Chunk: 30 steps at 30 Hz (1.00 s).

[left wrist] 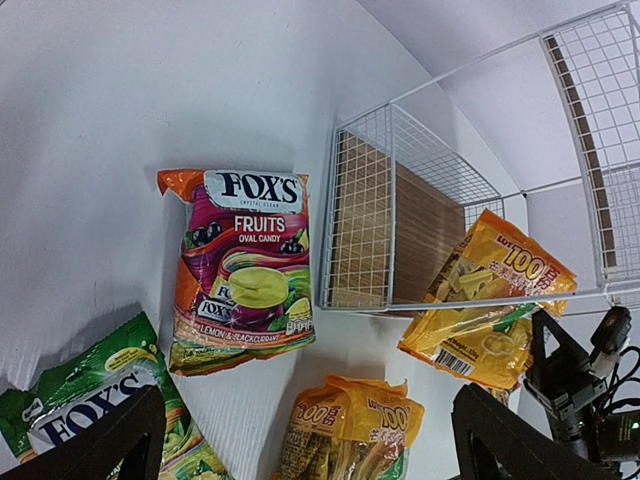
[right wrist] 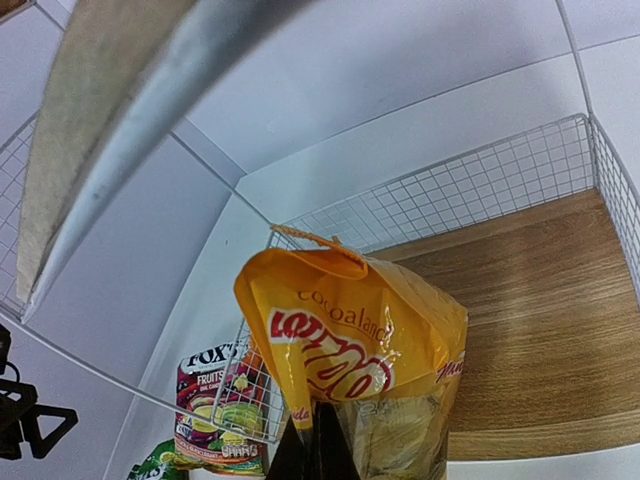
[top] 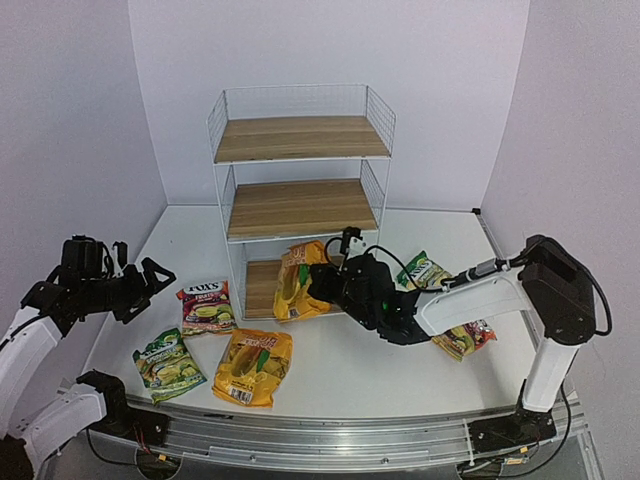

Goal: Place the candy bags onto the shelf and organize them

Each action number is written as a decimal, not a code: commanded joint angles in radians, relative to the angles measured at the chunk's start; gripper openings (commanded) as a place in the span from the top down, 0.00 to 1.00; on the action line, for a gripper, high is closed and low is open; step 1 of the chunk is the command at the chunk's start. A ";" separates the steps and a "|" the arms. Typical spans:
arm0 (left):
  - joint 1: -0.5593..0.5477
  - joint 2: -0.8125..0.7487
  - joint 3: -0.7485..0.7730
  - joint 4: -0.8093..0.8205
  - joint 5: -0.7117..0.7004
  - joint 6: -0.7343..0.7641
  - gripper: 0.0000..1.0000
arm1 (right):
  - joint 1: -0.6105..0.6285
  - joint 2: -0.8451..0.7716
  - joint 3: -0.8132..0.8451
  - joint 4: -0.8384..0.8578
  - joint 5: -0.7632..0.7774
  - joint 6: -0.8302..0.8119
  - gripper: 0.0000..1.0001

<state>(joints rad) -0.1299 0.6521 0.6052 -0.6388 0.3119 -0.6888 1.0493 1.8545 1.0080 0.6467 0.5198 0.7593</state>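
**Fig.** Two-arm rig at a white worktop [top: 350, 375], with a three-tier shelf [top: 300, 140] standing at its far centre. The right fingers [right wrist: 315, 448], pressed together, pinch the right side edge of one yellow-orange bag [right wrist: 350, 345]. They hold it upright at the near opening of the lowest tier, left of centre over the bottom board [right wrist: 520, 300]; whether the bag touches the board cannot be told. The left fingers [top: 148, 285], spread wide and holding nothing, hover above the left side of the worktop. Three bags lie flat there: a red fruit bag [top: 207, 306] just left of the shelf's near left corner, a green bag [top: 168, 363] nearer the arm bases, and a second yellow-orange bag [top: 253, 366] to the right of the green one, close to the red fruit bag but apart from it. On the right side, a second green bag [top: 425, 270] lies just beyond the right arm [top: 470, 295], and a second red bag [top: 467, 338] lies partly hidden under that arm
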 commanded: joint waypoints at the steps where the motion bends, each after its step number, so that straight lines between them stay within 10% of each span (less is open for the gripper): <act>1: 0.001 0.016 0.010 -0.001 0.001 0.004 0.00 | -0.045 0.036 0.037 0.116 -0.041 0.073 1.00; 30: 0.002 0.080 -0.001 0.025 0.012 0.015 0.01 | -0.095 0.306 0.199 0.043 -0.063 0.067 1.00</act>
<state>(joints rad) -0.1299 0.7285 0.6052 -0.6364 0.3134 -0.6842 0.9685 2.1073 1.1252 0.6796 0.4895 0.8911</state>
